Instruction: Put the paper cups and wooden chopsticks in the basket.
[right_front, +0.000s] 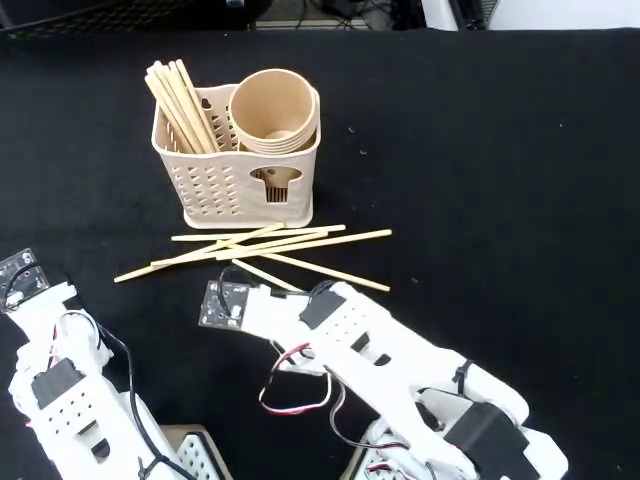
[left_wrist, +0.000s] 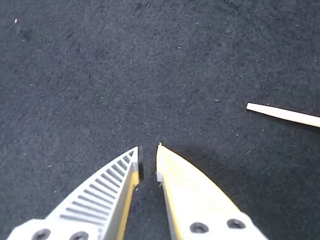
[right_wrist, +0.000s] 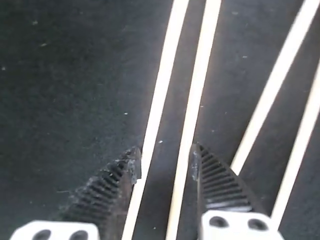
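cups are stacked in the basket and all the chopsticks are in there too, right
Not all. The cups are stacked in the basket, but only some chopsticks are; the high view shows loose chopsticks lying on the table in front of it.

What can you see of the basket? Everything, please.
The basket is a cream, plastic-looking rectangular tub with rows of small holes in its walls and a handle-like cutout in one side. It stands upright on the black table. A bundle of chopsticks leans out of one end; stacked paper cups fill the other. Loose chopsticks lie just before its base; contact is unclear.
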